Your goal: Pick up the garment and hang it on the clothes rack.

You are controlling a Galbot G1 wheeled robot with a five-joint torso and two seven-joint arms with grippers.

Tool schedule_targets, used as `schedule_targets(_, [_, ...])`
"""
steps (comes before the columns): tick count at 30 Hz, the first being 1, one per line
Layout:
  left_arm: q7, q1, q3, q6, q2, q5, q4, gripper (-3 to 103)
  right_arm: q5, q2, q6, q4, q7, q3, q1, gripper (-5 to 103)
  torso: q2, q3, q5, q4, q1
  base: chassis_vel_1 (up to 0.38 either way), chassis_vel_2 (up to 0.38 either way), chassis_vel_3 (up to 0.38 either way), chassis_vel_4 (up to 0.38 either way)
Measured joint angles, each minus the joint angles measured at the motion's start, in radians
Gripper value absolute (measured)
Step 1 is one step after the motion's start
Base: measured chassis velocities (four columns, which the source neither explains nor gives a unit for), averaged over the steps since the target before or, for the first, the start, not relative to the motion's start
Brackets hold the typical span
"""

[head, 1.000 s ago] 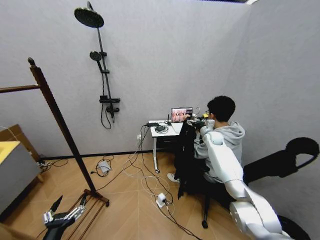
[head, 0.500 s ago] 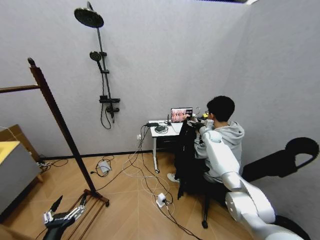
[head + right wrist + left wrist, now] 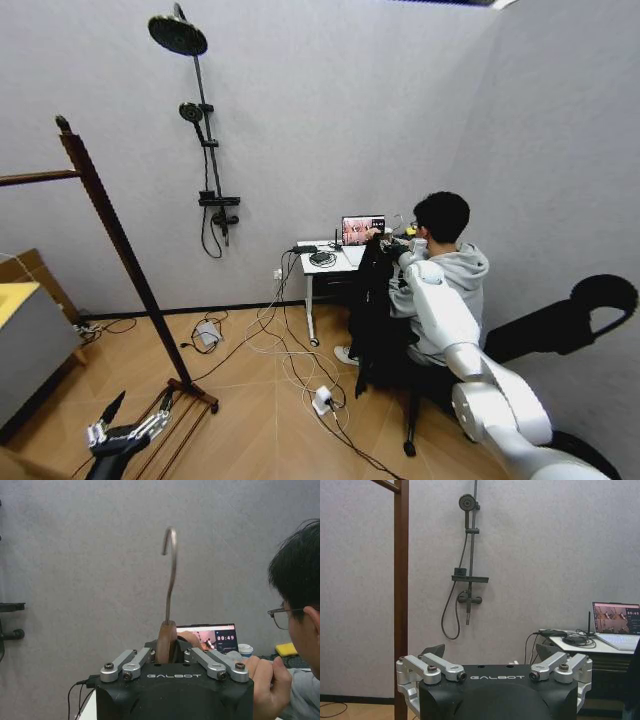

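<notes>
White glossy arm segments, black GALBOT-lettered wrist blocks, silver screwed linkages on both grippers.

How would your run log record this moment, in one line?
right gripper: shut on hanger, garment hanging | left gripper: open, low near clothes rack

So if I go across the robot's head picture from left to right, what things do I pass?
Clothes rack → shower pole → white desk → garment, held up by the right gripper. The left gripper hangs low by the rack's base.
</notes>
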Motion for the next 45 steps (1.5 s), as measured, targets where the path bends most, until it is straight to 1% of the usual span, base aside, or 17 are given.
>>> schedule_targets(2, [0.000,0.000,0.000,0.000,0.000,0.000,0.000,100,0.002,-0.002,-0.004,0.009,0.004,-0.002,-0.004,19,0.000,0.000,0.0000,-0.0003,0.000,0.000,0.000,0.000,0.000])
schedule_targets(3, [0.000,0.000,0.000,0.000,0.000,0.000,0.000,100,0.009,-0.003,-0.010,0.026,0.013,-0.008,-0.014,14,0.000,0.000,0.0000,-0.0006,0.000,0.000,0.000,0.000,0.000])
schedule_targets(5, [0.000,0.000,0.000,0.000,0.000,0.000,0.000,100,0.014,-0.004,-0.013,0.035,0.015,-0.012,-0.019,11,0.000,0.000,0.0000,-0.0004,0.000,0.000,0.000,0.000,0.000])
schedule_targets(6, [0.000,0.000,0.000,0.000,0.000,0.000,0.000,100,0.018,-0.004,-0.015,0.043,0.016,-0.015,-0.024,9,0.000,0.000,0.0001,0.0003,0.000,0.000,0.000,0.000,0.000])
schedule_targets(8, [0.000,0.000,0.000,0.000,0.000,0.000,0.000,100,0.024,-0.005,-0.017,0.063,0.022,-0.017,-0.033,9,0.000,0.000,0.0001,0.0011,0.000,0.000,0.000,0.000,0.000])
schedule_targets(11, [0.000,0.000,0.000,0.000,0.000,0.000,0.000,100,0.027,-0.005,-0.017,0.072,0.025,-0.016,-0.036,9,0.000,0.000,0.0001,0.0011,0.000,0.000,0.000,0.000,0.000])
schedule_targets(15, [0.000,0.000,0.000,0.000,0.000,0.000,0.000,100,0.035,-0.030,-0.032,0.162,0.052,-0.017,-0.071,9,0.000,0.000,0.0000,0.0009,0.000,0.000,0.000,0.000,0.000])
schedule_targets(17, [0.000,0.000,0.000,0.000,0.000,0.000,0.000,100,0.041,-0.052,-0.050,0.227,0.055,-0.026,-0.103,9,0.000,0.000,0.0000,0.0004,0.000,0.000,0.000,0.000,0.000])
schedule_targets(19, [0.000,0.000,0.000,0.000,0.000,0.000,0.000,100,0.078,-0.089,-0.091,0.372,0.055,-0.042,-0.172,9,0.000,0.000,0.0001,-0.0005,0.000,0.000,0.000,0.000,0.000])
schedule_targets(20, [0.000,0.000,0.000,0.000,0.000,0.000,0.000,100,0.078,-0.089,-0.091,0.372,0.055,-0.042,-0.172,9,0.000,0.000,0.0001,-0.0005,0.000,0.000,0.000,0.000,0.000])
schedule_targets(22, [0.000,0.000,0.000,0.000,0.000,0.000,0.000,100,0.119,-0.104,-0.125,0.538,0.056,-0.050,-0.267,9,0.000,0.000,-0.0003,-0.0001,0.000,0.000,0.000,0.000,0.000])
schedule_targets(26, [0.000,0.000,0.000,0.000,0.000,0.000,0.000,100,0.136,-0.095,-0.152,0.648,0.078,-0.047,-0.348,9,0.000,0.000,-0.0001,0.0005,0.000,0.000,0.000,0.000,0.000])
schedule_targets(28, [0.000,0.000,0.000,0.000,0.000,0.000,0.000,100,0.142,-0.070,-0.175,0.756,0.115,-0.036,-0.424,9,0.000,0.000,-0.0001,0.0003,0.000,0.000,0.000,0.000,0.000])
schedule_targets(34, [0.000,0.000,0.000,0.000,0.000,0.000,0.000,100,0.134,-0.044,-0.186,0.882,0.124,-0.021,-0.507,9,0.000,0.000,-0.0002,0.0004,0.000,0.000,0.000,0.000,0.000])
schedule_targets(36, [0.000,0.000,0.000,0.000,0.000,0.000,0.000,100,0.112,-0.027,-0.202,1.009,0.114,0.000,-0.607,9,0.000,0.000,-0.0003,0.0003,0.000,0.000,0.000,0.000,0.000])
schedule_targets(41, [0.000,0.000,0.000,0.000,0.000,0.000,0.000,100,0.097,-0.022,-0.208,1.087,0.097,0.013,-0.694,9,0.000,0.000,0.0000,0.0002,0.000,0.000,0.000,0.000,0.000])
schedule_targets(45, [0.000,0.000,0.000,0.000,0.000,0.000,0.000,100,0.093,-0.028,-0.207,1.093,0.088,0.031,-0.705,9,0.000,0.000,-0.0001,0.0002,0.000,0.001,0.036,0.024,-0.003])
